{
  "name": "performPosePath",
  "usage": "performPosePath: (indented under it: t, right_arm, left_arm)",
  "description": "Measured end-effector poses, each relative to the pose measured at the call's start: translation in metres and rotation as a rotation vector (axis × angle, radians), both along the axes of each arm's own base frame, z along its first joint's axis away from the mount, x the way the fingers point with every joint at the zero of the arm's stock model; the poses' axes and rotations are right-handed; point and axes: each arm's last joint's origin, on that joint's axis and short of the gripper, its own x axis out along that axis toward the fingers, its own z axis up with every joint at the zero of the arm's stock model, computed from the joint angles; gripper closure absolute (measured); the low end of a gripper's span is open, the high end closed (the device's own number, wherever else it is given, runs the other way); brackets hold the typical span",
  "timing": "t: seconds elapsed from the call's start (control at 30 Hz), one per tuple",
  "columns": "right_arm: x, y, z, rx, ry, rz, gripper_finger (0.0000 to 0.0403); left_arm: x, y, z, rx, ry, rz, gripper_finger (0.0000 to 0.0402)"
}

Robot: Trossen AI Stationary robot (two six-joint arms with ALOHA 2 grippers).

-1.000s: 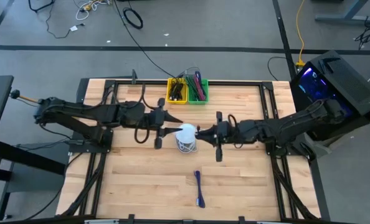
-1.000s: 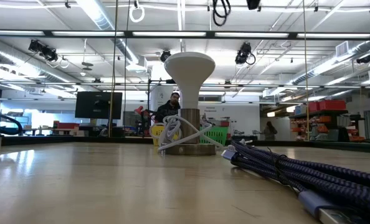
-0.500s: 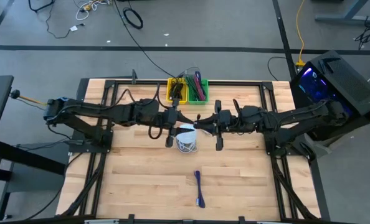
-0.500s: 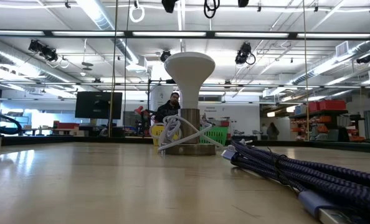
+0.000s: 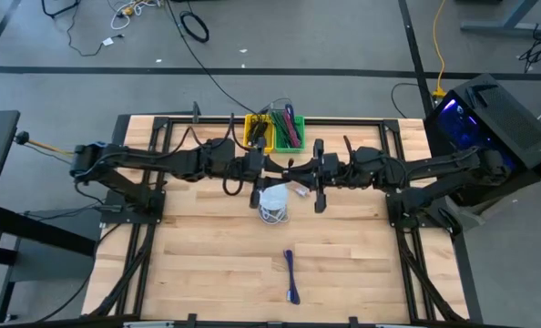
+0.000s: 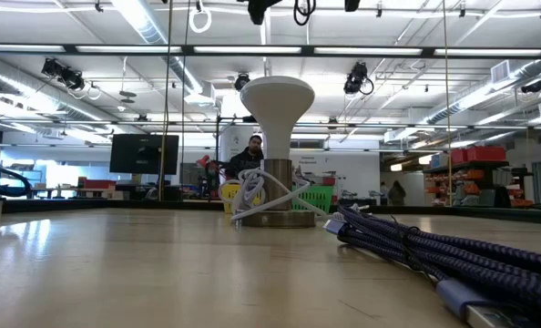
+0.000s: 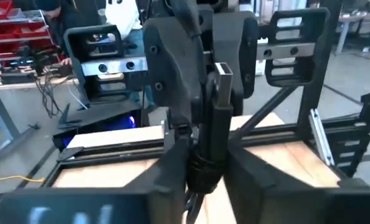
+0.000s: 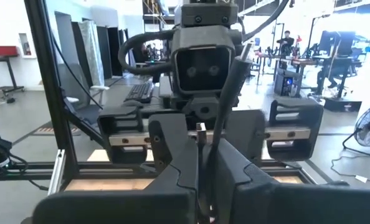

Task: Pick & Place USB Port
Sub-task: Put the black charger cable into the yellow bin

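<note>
Colours, table scene
White lamp, light wood table, blue braided cable lower centre, yellow bin beside green bin top centre, black arms.

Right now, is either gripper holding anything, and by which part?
The right gripper pinches the black USB cable by its thin cord. At the left gripper, the jaws flank its connector; grip unclear.

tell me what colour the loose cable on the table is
Blue-purple cable, braided; clearest in the low view.

A yellow bin and a green bin of cables sit side by side at the table's far edge.
</note>
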Motion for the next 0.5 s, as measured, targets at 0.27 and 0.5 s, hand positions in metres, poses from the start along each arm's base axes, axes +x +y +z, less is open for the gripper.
performPosePath:
  t: [0.27,0.5]
  right_arm:
    - [0.0,-0.006,0.0,0.006,0.004,-0.01,0.0388]
    - [-0.001,-0.012,0.0,0.006,0.014,-0.078,0.0326]
  left_arm:
    - [0.002,0.013,-0.004,-0.054,0.013,-0.024,0.037]
    - [-0.001,0.031,-0.003,-0.056,0.015,0.069,0.037]
